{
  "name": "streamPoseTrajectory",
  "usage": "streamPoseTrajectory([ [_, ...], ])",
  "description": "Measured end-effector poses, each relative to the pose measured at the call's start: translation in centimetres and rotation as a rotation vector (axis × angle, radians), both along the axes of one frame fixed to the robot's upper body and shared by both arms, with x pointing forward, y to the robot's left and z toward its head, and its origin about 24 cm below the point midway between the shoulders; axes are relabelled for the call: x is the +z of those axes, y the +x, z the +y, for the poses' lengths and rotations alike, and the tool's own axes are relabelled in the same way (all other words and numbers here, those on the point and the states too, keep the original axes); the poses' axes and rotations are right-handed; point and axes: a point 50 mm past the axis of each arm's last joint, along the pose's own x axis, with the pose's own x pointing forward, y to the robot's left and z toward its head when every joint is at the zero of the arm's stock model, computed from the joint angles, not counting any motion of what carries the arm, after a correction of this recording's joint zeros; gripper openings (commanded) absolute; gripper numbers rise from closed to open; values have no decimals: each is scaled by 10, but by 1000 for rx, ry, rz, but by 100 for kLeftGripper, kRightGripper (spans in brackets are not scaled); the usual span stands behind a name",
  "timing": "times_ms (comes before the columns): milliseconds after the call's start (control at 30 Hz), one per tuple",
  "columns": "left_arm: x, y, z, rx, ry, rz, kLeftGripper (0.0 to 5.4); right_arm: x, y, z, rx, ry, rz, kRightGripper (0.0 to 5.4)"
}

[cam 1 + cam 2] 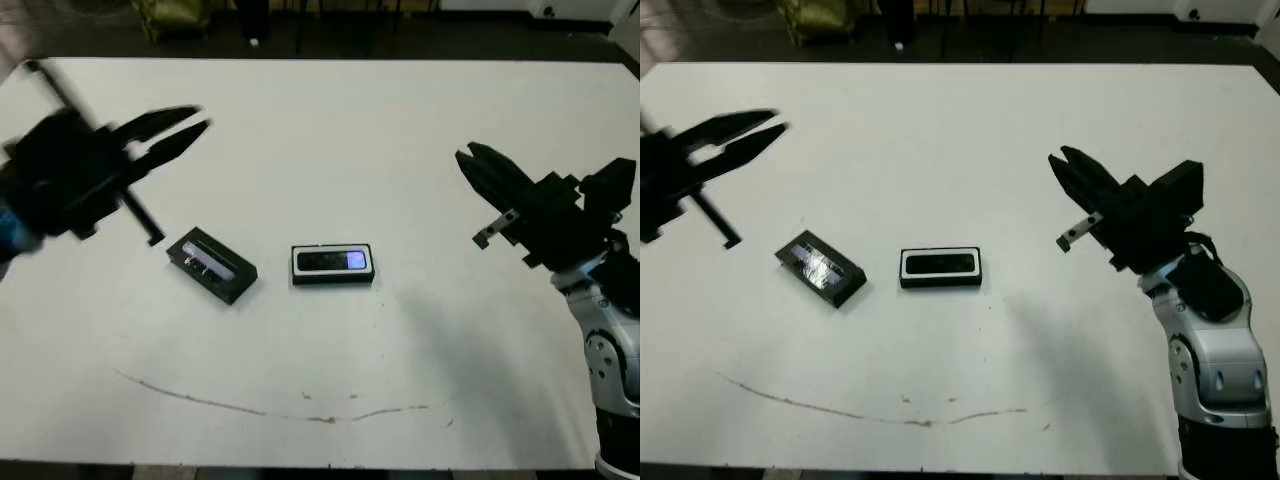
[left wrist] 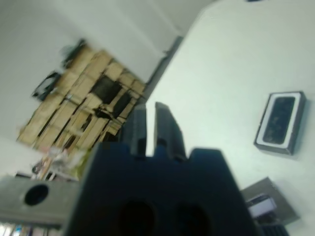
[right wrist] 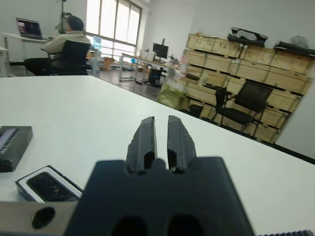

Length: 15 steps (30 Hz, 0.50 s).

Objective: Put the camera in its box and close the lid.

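With the camera (image 1: pixel 333 262) already seated in the box (image 1: pixel 333 279) mid-table and both empty grippers nearly closed, the lid (image 1: pixel 211 265) lying askew beside it risks sliding away under a shallow pinch

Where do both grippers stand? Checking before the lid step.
Left gripper: fingers nearly closed, holding nothing.
Right gripper: fingers nearly closed, holding nothing.

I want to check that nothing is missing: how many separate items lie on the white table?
2. The box, with the camera already inside it, lies mid-table; the lid lies apart on the left arm's side. Nothing seems hidden.
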Motion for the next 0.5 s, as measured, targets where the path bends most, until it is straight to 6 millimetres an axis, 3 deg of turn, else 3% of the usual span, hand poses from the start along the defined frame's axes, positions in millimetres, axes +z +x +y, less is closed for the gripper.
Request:
streamPoseTrajectory([
  [300,-19,64,-25,-71,419,239,0,0,0,-1,-28,-5,0,1],
  [500,-46,80,-36,-139,559,388,0,-1,1,-2,-32,-3,6,1],
])
